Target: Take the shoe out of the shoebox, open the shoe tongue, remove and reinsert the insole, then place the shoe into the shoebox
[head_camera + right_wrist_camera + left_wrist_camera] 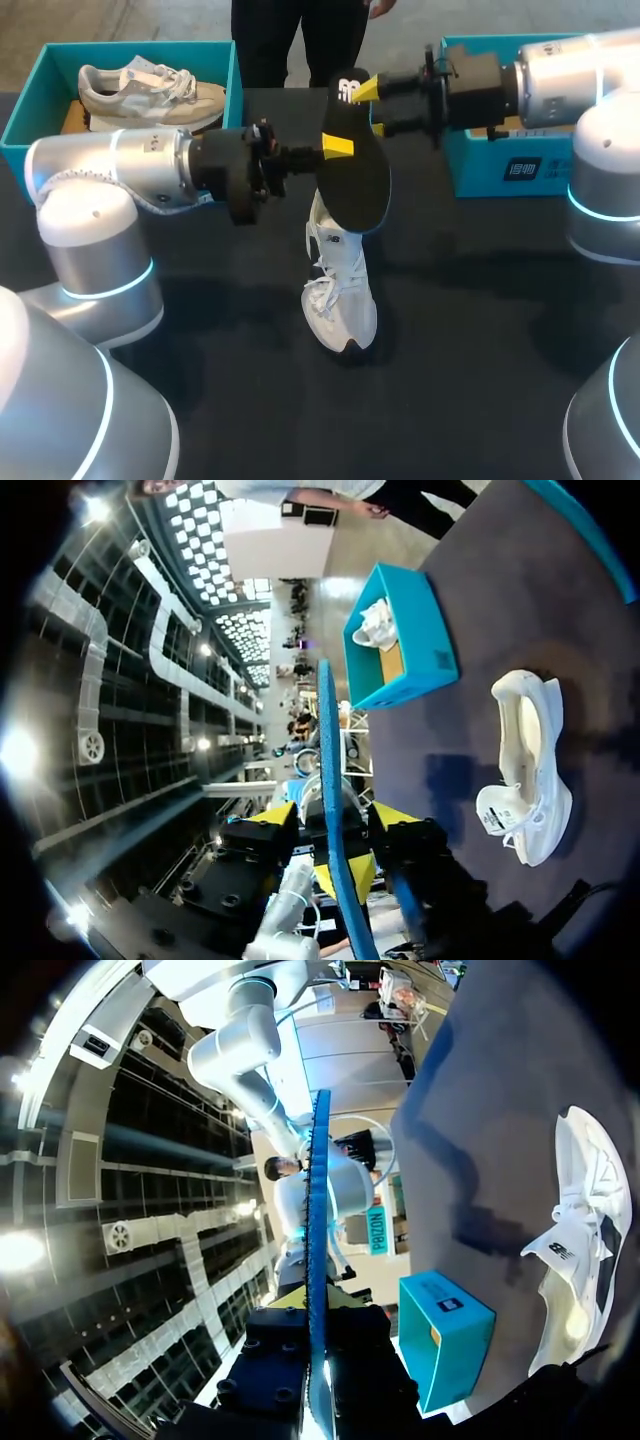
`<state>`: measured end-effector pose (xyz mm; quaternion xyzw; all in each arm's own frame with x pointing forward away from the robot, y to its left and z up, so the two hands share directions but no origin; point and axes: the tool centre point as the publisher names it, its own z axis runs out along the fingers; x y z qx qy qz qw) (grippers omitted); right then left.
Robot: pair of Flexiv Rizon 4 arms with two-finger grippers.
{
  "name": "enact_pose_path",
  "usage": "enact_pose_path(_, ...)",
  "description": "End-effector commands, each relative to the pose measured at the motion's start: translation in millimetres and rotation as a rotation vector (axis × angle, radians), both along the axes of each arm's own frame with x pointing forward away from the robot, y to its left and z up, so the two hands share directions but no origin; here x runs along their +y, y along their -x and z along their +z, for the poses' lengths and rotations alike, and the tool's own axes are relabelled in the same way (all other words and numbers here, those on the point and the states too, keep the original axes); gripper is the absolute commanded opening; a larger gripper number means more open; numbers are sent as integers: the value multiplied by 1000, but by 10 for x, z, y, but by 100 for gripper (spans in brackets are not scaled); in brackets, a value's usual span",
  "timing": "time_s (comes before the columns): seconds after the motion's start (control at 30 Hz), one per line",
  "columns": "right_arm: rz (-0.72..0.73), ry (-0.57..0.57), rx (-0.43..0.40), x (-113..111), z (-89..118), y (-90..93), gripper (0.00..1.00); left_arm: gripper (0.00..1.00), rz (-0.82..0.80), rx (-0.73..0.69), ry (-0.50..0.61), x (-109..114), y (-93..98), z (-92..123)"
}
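A black insole (355,160) stands on edge in the air above the middle of the table. My left gripper (338,147) is shut on its near edge; in the left wrist view the insole (318,1220) runs edge-on straight out between the fingers of the left gripper (318,1310). My right gripper (372,107) sits at the insole's heel end, open. In the right wrist view its yellow tips stand apart on either side of the insole (328,740), around the right gripper (335,815). The white shoe (340,290) lies on the table under the insole.
A teal shoebox (30,110) at the back left holds another pale shoe (150,92). A second teal shoebox (520,170) stands at the back right, behind my right arm. The white shoe (580,1240) (530,770) shows in both wrist views.
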<state>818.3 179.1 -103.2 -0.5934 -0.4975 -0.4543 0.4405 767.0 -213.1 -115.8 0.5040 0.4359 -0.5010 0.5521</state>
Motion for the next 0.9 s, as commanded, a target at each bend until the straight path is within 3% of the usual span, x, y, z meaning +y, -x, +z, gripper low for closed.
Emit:
enact_pose_path(0.03,-3,9,-12,-109,31,61,100,0,-3,-3,-2,22,6,13)
enact_pose_path(0.6,29,3,-180,-441,162,187,100,0,-12,7,-15,74,-28,33)
enact_pose_path(0.9,22,16,-201,-557,202,200,100,0,-12,8,-19,76,-34,33)
